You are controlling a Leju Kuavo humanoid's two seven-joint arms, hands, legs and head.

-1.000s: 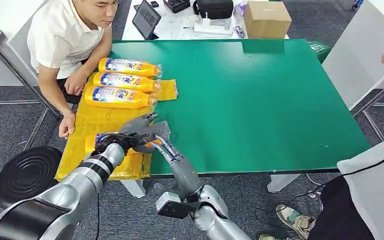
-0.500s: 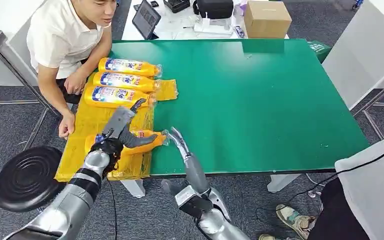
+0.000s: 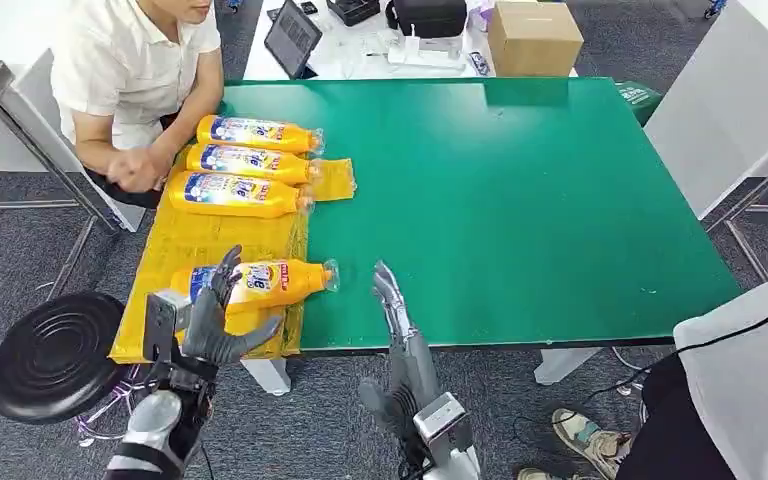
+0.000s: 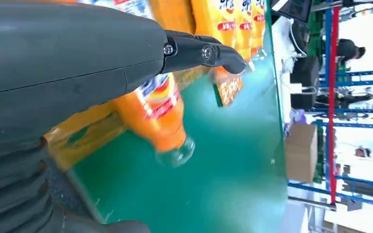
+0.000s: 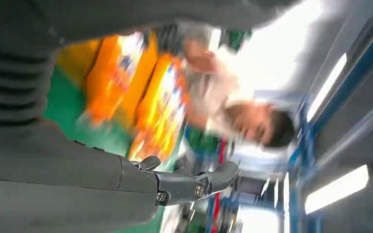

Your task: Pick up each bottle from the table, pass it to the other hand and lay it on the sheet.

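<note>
four orange bottles are lying on the yellow sheet (image 3: 190,245), which is covering the robot's near-left part of the green table (image 3: 520,200). three of them (image 3: 245,165) are lined up side by side at the sheet's far end, next to a seated person (image 3: 135,75). the fourth bottle (image 3: 260,283) is lying at the sheet's near end, its clear cap end poking just past the sheet's edge onto the green.

judging by this, the laying-down step for that fourth bottle looks finished, and no other bottle is showing on the green beyond the sheet. the next move probably calls for bringing both arms clear of the sheet without nudging the near bottle, since it is round and could roll, then looking for any bottle left to fetch.

the left hand (image 3: 215,320) is hovering at the sheet's near edge, just on the robot's side of the fourth bottle, fingers spread wide and holding nothing. in the left wrist view a dark fingertip (image 4: 223,53) is reaching out above the bottle (image 4: 158,116) with no visible grip on it.

the right hand (image 3: 392,300) is standing off the sheet, over the table's near edge, fingers straight and close together, gripping nothing; it is apart from the bottle's cap.
</note>
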